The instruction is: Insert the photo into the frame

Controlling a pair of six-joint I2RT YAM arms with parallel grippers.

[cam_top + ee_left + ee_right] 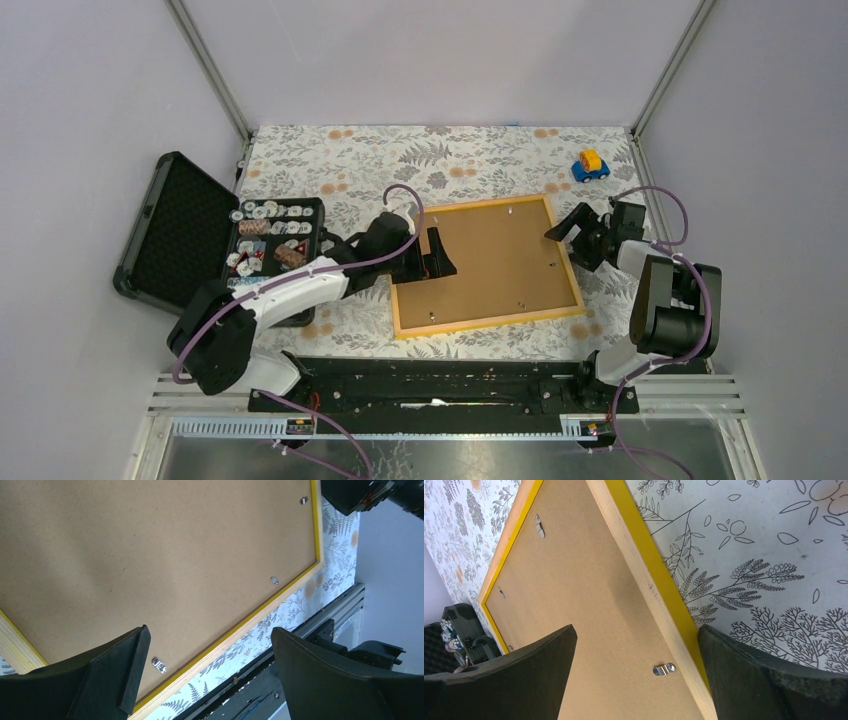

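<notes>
The yellow-orange frame (490, 322) lies face down in the middle of the table. A brown backing board (490, 262) fills it, held by small metal clips (159, 665). The photo is out of view. My left gripper (440, 255) hovers open over the frame's left edge. In the left wrist view its open gripper (208, 632) spans the frame's near rim (220, 650). My right gripper (570, 225) stands open over the frame's right edge. In the right wrist view that gripper (636, 630) straddles the rim (649, 580) and a clip (664, 669). Neither holds anything.
An open black case (175, 230) with a tray of small items (270, 240) stands at the left, beside my left arm. A small blue and yellow toy car (590, 165) sits at the back right. A floral cloth (450, 160) covers the table, with walls all round.
</notes>
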